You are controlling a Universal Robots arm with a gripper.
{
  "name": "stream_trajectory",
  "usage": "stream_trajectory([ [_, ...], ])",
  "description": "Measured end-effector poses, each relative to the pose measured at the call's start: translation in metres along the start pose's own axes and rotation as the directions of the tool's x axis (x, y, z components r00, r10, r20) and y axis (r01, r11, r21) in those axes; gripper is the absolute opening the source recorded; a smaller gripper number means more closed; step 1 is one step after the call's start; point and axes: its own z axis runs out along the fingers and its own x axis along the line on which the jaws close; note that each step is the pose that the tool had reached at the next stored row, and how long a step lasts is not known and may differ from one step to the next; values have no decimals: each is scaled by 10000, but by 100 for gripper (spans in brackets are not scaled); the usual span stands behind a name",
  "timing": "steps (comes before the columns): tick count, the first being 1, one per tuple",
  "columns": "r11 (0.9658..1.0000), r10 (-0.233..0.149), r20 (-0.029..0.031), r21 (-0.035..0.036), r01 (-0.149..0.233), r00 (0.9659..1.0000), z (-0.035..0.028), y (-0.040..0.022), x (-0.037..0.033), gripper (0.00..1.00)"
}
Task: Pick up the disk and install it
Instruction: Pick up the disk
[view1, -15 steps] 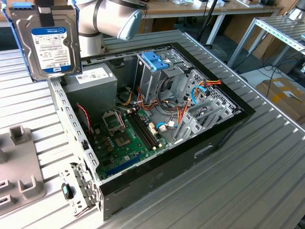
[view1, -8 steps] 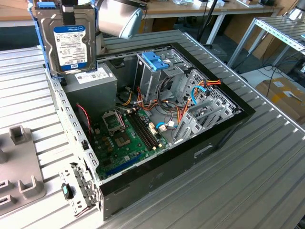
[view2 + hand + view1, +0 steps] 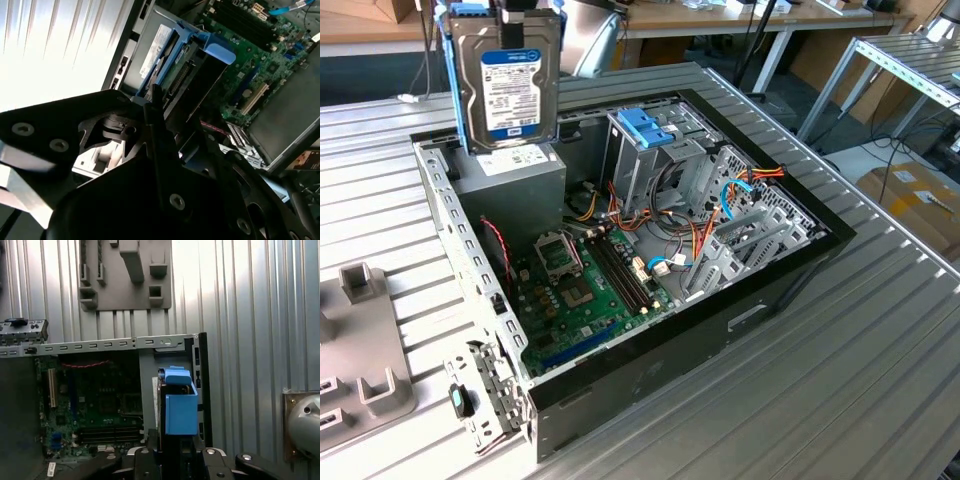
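Pinching the disk (image 3: 510,85) by its top edge, the gripper (image 3: 527,12) holds it up in the air, shown at the top of the exterior view. The disk hangs upright with its white label facing the camera. A bright blue frame (image 3: 448,70) runs along its sides.

In the first wrist view the gripper (image 3: 175,460) is closed on the disk (image 3: 180,405), and the blue frame sticks out past the 2 black fingers (image 3: 145,462). In the second wrist view the disk (image 3: 185,75) also reaches out from the black gripper (image 3: 165,150).

Right under the disk is a grey power box (image 3: 515,190), in the back corner of an open computer case (image 3: 790,270). The disk is above the case and does not touch it. A green motherboard (image 3: 580,300) lies flat on the case floor. Near the middle stands a tall metal cage (image 3: 635,165) with a blue bracket (image 3: 645,125) on top. Orange, red and blue cables (image 3: 720,215) curl beside the cage.

The case sits on a ribbed metal table (image 3: 840,400). A grey plastic holder (image 3: 360,340) lies on the table at the exterior view's left.
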Motion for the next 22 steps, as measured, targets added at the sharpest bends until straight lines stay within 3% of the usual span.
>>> stream_trajectory([
  [3, 10000, 0, 0, -2, 0, 10000, 3, -127, -8, 35],
  [5, 10000, -1, 0, -5, 1, 10000, 8, -307, -20, 35],
  [9, 10000, -1, -1, -7, 1, 10000, 12, -481, -31, 35],
  [10, 10000, -1, -1, -8, 1, 10000, 14, -558, -37, 35],
  [17, 10000, -1, -1, -11, 1, 10000, 21, -878, -58, 35],
  [20, 10000, 0, -1, -12, 0, 10000, 25, -1047, -68, 35],
  [22, 10000, -1, -1, -12, 1, 10000, 27, -1108, -73, 35],
])
